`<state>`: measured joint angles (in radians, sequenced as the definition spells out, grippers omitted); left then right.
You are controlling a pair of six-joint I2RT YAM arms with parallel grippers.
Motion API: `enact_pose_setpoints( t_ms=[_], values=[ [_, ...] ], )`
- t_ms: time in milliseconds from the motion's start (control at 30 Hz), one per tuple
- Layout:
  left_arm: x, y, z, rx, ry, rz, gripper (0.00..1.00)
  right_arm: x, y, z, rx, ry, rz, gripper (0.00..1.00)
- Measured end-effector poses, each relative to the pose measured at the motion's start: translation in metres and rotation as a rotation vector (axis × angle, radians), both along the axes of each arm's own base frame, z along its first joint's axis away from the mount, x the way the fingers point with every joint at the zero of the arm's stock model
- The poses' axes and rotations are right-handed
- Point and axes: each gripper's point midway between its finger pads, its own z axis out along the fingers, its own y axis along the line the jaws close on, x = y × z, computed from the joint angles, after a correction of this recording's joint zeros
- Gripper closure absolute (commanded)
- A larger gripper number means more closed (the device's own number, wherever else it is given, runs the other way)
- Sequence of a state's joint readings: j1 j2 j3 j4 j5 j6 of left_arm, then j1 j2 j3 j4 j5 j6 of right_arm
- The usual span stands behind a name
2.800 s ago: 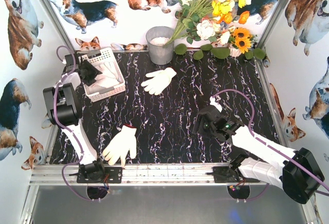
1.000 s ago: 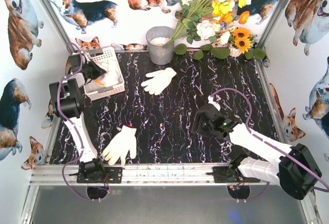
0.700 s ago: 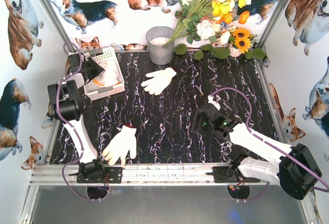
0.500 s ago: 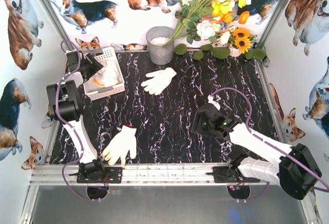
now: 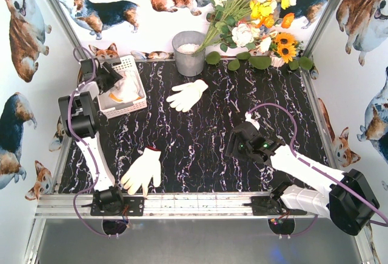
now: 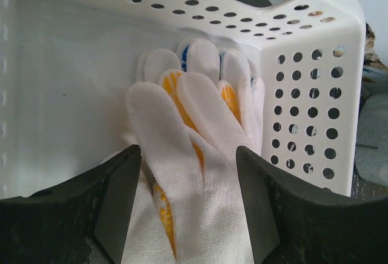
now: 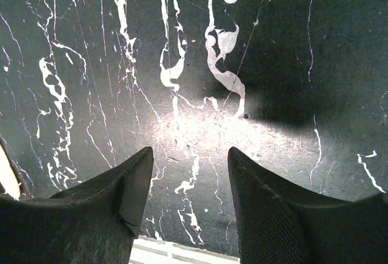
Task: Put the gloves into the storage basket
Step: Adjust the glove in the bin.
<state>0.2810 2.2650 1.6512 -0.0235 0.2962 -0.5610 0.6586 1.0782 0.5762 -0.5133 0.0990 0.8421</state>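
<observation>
Left-wrist view, item one: storage basket [image 6: 315, 31], white with perforated walls. It holds a stack of knit gloves [image 6: 200, 131], white over yellow, with a blue fingertip showing at the far end. Over the stack hangs the left gripper [image 6: 187, 155], jaws spread and nothing pinched. I judge the top glove delivered and lying loose.

Top external view, items that lens misses: one white glove [image 5: 188, 94] mid-table near the grey bucket [image 5: 189, 55], and one pale glove [image 5: 143, 170], its cuff edged dark, beside the left arm's base. Both lie outside the basket, so I count the job unfinished.

Right-wrist view: the right gripper [image 7: 189, 164] is parted over bare marbled tabletop [image 7: 200, 64] and carries nothing. I take it to be parked clear of the left arm's work.
</observation>
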Motion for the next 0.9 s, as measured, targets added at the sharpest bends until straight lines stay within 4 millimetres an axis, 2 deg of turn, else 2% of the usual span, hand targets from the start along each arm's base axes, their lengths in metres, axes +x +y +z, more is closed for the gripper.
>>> enact_pose_setpoints(
  t_ms=[67, 267, 367, 600, 900],
  values=[
    [0.001, -0.001, -0.003, -0.010, 0.006, -0.001, 0.49, 0.000, 0.000, 0.000, -0.001, 0.000, 0.001, 0.46],
    [0.009, -0.004, -0.011, -0.044, -0.002, -0.017, 0.77, 0.000, 0.000, 0.000, -0.001, -0.001, 0.002, 0.46],
    [0.011, -0.009, -0.014, -0.062, -0.013, -0.048, 0.86, 0.001, 0.001, 0.001, 0.001, -0.004, 0.002, 0.46],
    [0.018, -0.018, -0.001, -0.070, -0.084, -0.120, 0.95, 0.001, 0.001, 0.001, -0.001, -0.001, 0.002, 0.46],
    [0.022, -0.036, 0.016, -0.095, -0.191, -0.236, 0.97, 0.001, 0.002, -0.002, -0.007, 0.013, 0.005, 0.46]
  ],
)
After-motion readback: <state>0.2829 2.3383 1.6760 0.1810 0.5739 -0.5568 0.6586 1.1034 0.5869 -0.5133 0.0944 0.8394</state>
